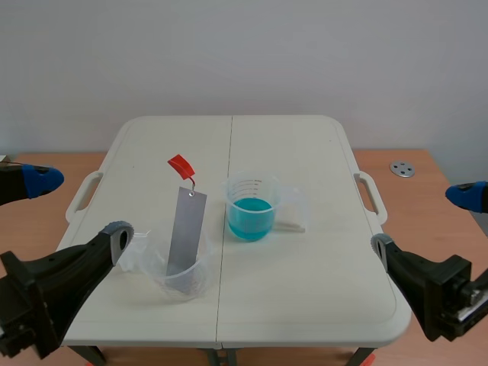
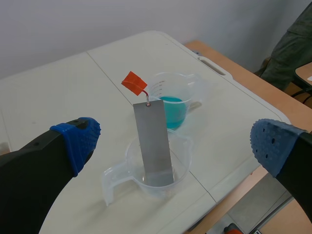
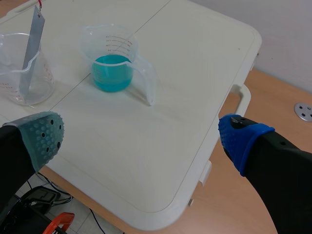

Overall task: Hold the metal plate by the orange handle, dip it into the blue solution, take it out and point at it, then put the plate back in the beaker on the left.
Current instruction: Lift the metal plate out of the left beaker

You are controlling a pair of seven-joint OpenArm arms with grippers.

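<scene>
On the table: I see the metal plate standing tilted in the left beaker, its orange handle sticking up above the rim on a thin wire hook.
Beside it: the blue solution sits in the right beaker, near the first and not touching it.
Left gripper: fingers spread wide, nothing between them, hovering short of the plate.
Right gripper: also spread and empty, well apart from both beakers.
Step in hand: as I judge it, nothing is started; the handle has to be pinched first.
Risk, the pinch: the handle is small and leans away, so a slightly off close could knock it aside rather than catch it.
Risk, the lift: the beaker looks light — if the plate drags on its rim, it may tip or slide.
Risk, the dip: the plate hangs from wire, so it could swing, strike the right beaker's wall and spill.
</scene>
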